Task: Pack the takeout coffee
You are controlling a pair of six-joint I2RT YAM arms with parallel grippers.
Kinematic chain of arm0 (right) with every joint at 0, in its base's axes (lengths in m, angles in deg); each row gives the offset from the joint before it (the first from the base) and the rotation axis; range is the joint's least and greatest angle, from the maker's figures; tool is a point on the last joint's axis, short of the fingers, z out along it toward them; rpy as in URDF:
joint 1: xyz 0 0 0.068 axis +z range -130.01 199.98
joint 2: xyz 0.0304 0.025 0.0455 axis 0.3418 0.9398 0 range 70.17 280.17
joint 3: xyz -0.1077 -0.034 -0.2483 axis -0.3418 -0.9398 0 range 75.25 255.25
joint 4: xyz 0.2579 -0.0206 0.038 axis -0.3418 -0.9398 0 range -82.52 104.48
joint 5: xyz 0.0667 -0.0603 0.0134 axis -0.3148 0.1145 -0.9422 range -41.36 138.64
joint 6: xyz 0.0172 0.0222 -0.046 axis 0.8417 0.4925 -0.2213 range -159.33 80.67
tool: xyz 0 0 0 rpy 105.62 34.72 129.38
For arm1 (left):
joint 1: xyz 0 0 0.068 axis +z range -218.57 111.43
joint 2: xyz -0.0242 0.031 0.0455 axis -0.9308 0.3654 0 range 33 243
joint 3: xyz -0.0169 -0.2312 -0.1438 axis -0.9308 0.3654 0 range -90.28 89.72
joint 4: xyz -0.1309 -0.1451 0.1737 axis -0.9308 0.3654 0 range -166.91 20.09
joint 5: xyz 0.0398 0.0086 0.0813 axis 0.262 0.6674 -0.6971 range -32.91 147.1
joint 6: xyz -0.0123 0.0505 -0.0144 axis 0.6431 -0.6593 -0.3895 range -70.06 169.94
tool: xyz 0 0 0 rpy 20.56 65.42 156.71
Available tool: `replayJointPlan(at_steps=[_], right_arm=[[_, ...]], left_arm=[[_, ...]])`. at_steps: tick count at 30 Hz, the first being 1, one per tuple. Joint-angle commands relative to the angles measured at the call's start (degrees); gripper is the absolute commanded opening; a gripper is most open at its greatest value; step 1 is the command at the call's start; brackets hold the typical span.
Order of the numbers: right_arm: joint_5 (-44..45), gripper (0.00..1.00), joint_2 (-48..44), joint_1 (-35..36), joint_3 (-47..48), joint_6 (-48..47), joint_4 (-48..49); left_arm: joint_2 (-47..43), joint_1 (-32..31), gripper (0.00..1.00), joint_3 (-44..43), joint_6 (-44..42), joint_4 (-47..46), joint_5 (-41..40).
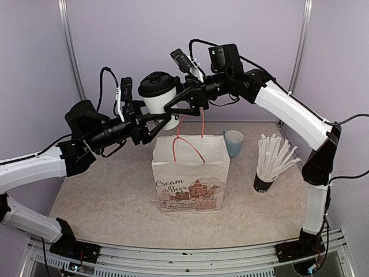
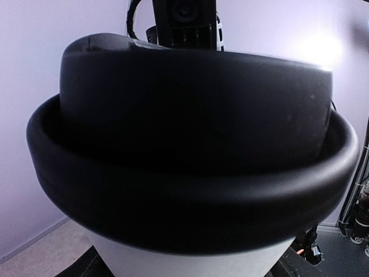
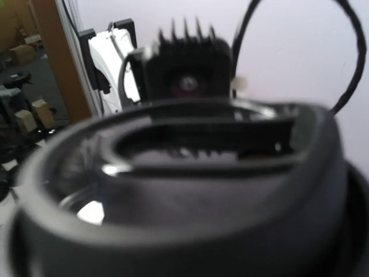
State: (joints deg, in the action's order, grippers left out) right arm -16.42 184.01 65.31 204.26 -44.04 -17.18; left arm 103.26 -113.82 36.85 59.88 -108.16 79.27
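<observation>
One takeout coffee (image 1: 159, 99), a white paper cup with a black lid (image 1: 157, 84), hangs in the air above the open mouth of the paper bag (image 1: 191, 173). My left gripper (image 1: 155, 113) reaches in from the left and is shut on the cup's body. Opposite it, my right gripper (image 1: 174, 99) comes from the right, its fingers spread wide on either side of the cup. The black lid (image 2: 190, 173) fills the left wrist view above a strip of white cup wall (image 2: 184, 262). It also fills the right wrist view as a blurred lid (image 3: 184, 225). Both wrist views hide the fingertips.
The white bag, printed "Cream Bear", stands upright mid-table with orange handles (image 1: 199, 135) raised. A light blue mug (image 1: 233, 142) sits just behind its right edge. A dark cup of white straws (image 1: 266, 176) stands further right. Metal frame posts run up the back wall.
</observation>
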Motion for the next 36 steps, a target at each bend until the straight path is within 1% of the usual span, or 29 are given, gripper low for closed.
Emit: replayJointPlan(at_steps=[1,4,6,8,10,12,15,19,20,24,28,30,36], right_arm=[[-3.30,0.89,-0.49,0.41,-2.55,3.52,3.87],[-1.47,0.88,-0.62,0.34,-3.26,3.56,3.82],[-0.98,0.83,-0.84,0.32,-3.86,3.07,3.79],[-1.18,0.78,-0.99,0.34,-4.08,2.89,3.89],[-1.38,0.76,-1.12,0.25,-3.91,2.65,3.94],[-1.20,0.76,-1.16,0.14,-3.69,2.05,3.51],[-0.29,0.76,-1.34,-0.41,-3.52,0.45,2.23],[1.83,0.75,-1.66,-1.10,-3.27,-3.14,-0.55],[2.80,0.75,-1.77,-1.11,-3.06,-4.36,-1.66],[7.14,0.76,-1.95,-1.15,-2.19,-10.03,-6.16],[11.52,0.75,-2.42,-0.95,-1.82,-13.72,-8.69],[14.41,0.75,-2.55,-0.28,-1.33,-15.51,-9.87],[25.18,0.75,-2.41,2.73,0.28,-19.83,-11.96]], left_arm=[[0.74,-0.58,0.74,-2.37,-0.62,0.17,-0.61],[0.84,-0.71,0.74,-2.79,-0.45,0.40,-1.26],[1.08,-0.71,0.75,-3.38,-0.48,1.75,-2.12],[1.23,-1.06,0.78,-3.60,-0.56,3.05,-4.59],[0.74,-1.57,0.83,-3.79,-0.95,5.27,-8.20],[0.21,-1.80,0.87,-5.04,-1.23,10.21,-12.28],[-1.36,-2.47,0.90,-8.54,-2.76,22.06,-16.49],[-5.54,-3.95,0.91,-12.19,-4.58,38.32,-21.68],[-6.35,-4.17,0.91,-13.60,-4.51,42.65,-23.84],[-9.59,-5.35,0.89,-20.10,-4.13,56.88,-28.05],[-10.53,-7.25,0.87,-26.23,-3.07,61.94,-28.41],[-9.98,-8.48,0.87,-29.53,-2.26,64.10,-30.00],[-3.15,-10.49,0.88,-39.80,2.42,72.26,-34.51]])
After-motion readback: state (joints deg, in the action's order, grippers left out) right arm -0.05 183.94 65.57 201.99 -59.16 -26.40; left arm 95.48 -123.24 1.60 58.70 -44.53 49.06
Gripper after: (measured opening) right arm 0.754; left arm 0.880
